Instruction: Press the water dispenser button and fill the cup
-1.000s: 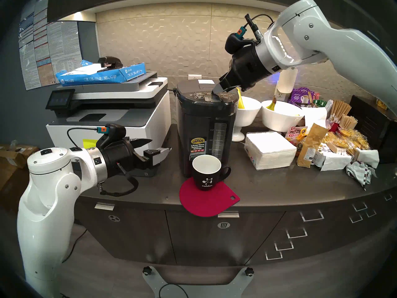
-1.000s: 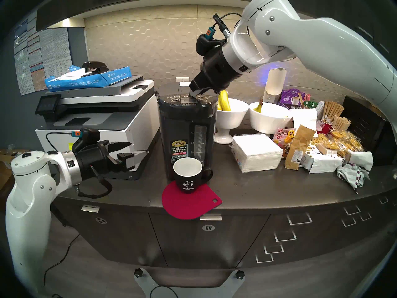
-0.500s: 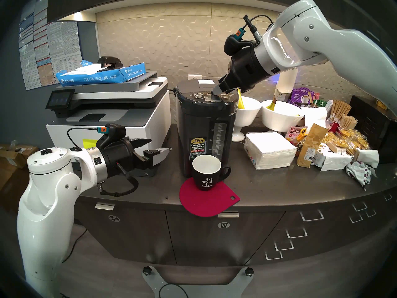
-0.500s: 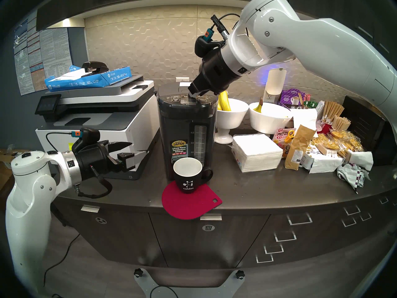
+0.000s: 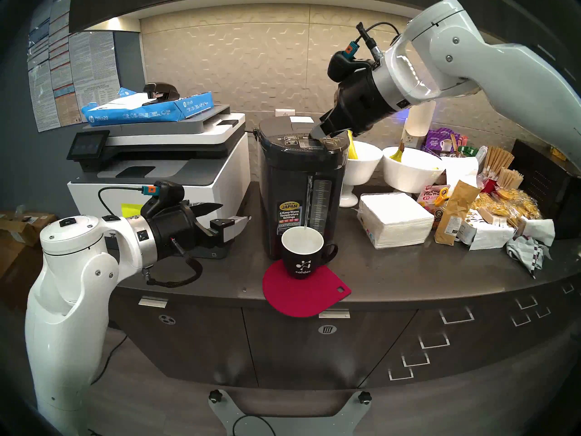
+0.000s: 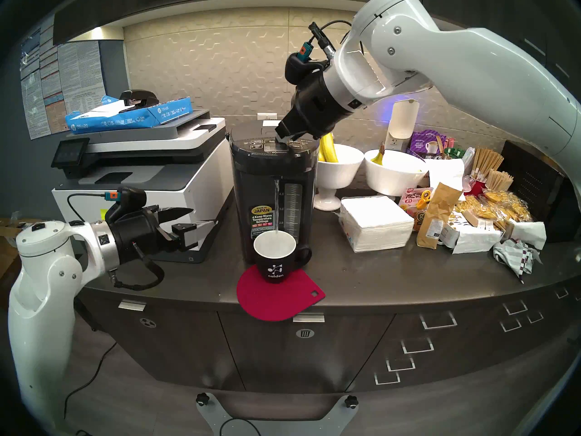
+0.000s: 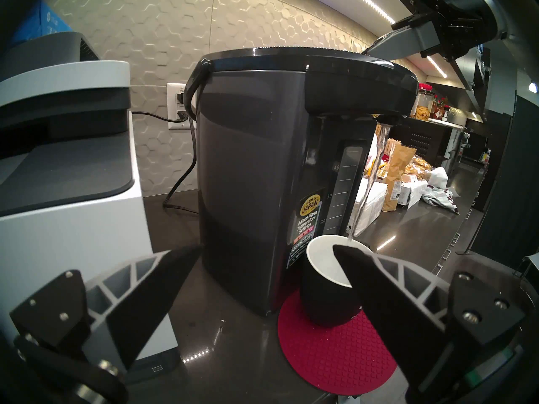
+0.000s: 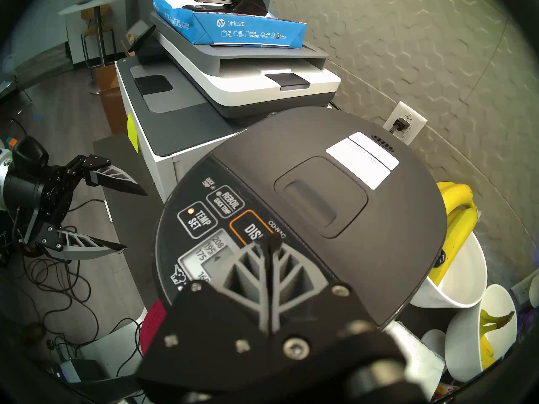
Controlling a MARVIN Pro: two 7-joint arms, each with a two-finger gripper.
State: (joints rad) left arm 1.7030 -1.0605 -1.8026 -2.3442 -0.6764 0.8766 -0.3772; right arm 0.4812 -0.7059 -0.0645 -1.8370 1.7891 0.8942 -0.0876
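Two closed fingers on button, water filling cup

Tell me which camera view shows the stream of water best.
The left wrist view: the stream shows from the side, falling from the spout into the cup. Both head views show it thinner, against the dark dispenser. The right wrist view misses it.

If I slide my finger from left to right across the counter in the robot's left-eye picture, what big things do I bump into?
Left tool → water dispenser → footed white bowl → wide white bowl → tall brown paper bag → crumpled checked cloth.
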